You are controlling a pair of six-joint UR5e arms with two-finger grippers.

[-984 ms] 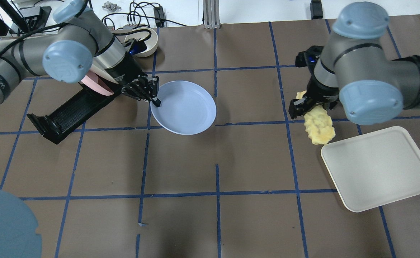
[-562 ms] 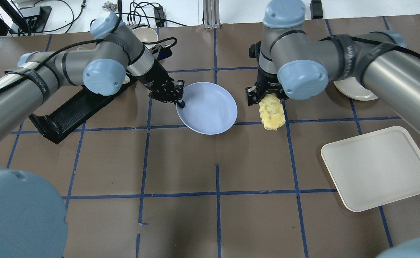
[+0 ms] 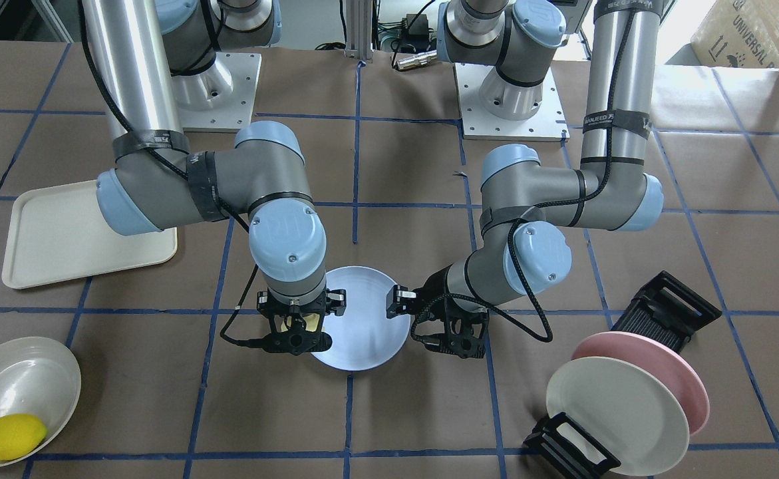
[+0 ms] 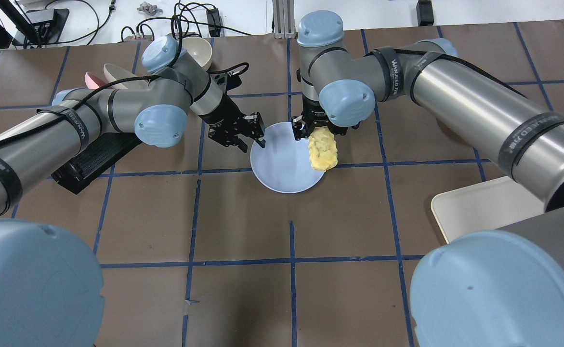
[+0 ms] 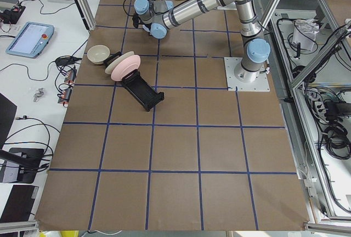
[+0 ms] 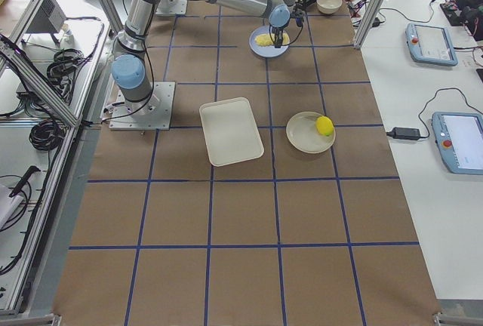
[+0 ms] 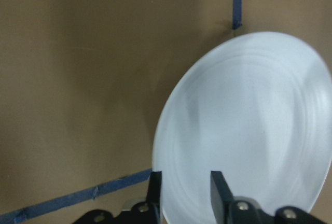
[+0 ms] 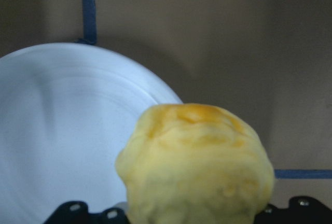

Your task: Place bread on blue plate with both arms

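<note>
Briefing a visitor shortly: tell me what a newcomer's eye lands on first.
Mid-table, the left gripper is letting go of the rim of the blue plate, while the right gripper holds the yellow bread at its opposite edge. Off to the side, a bright lemon lies in a white bowl.

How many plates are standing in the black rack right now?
2: the white plate nearer the front camera, the pink plate right behind it. Another could be hidden behind them.

Grey-silver arms (image 4: 455,96), light-blue joint caps (image 4: 347,100)
</note>
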